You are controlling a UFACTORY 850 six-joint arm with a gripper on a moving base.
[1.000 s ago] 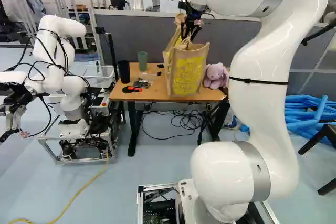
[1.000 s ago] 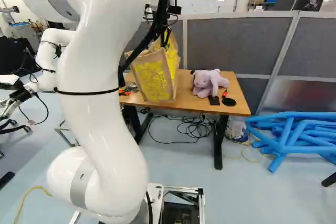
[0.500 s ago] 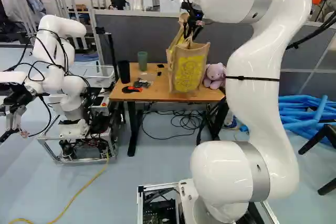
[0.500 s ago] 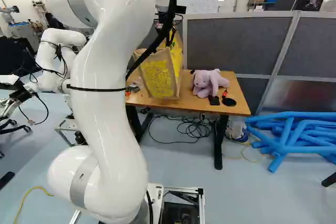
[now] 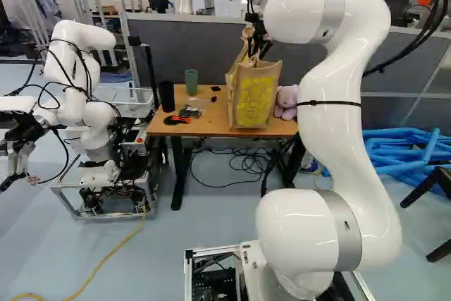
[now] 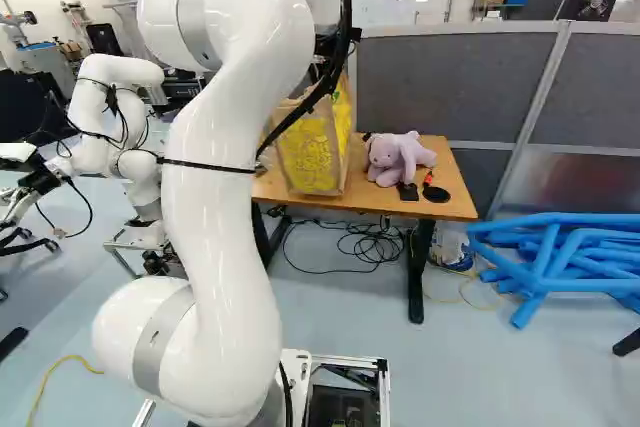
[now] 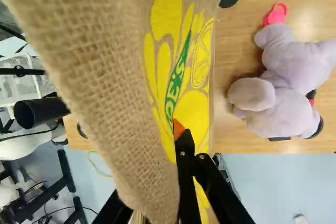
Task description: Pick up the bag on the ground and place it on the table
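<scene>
Burlap bag (image 5: 254, 100), one, yellow print: upright over the middle of the counter (image 5: 218, 128), close to its near edge; whether its bottom bears on the wood cannot be told. Jaws (image 5: 258, 48), black: closed on burlap at the bag's top, one finger with an orange pad seen against the printed side, the other largely hidden by the cloth.

Left end of counter: black cup (image 5: 166, 96) by the left edge; green cup (image 5: 192, 82) toward the far edge; red-and-black tool (image 5: 177, 120) at the near left corner; clear packet (image 5: 196, 104) between cups and bag.

Right part: purple plush animal (image 6: 395, 157), just beside the bag and the nearest obstacle on that side; black disc (image 6: 436, 194) near the near right corner, with a flat black piece (image 6: 408, 191) beside it.

Surroundings: grey partition (image 6: 450, 77) behind; tangled black cables (image 6: 370, 240) beneath; blue tubes (image 6: 560, 257) on the floor, right; another robot (image 5: 84, 96), left.
</scene>
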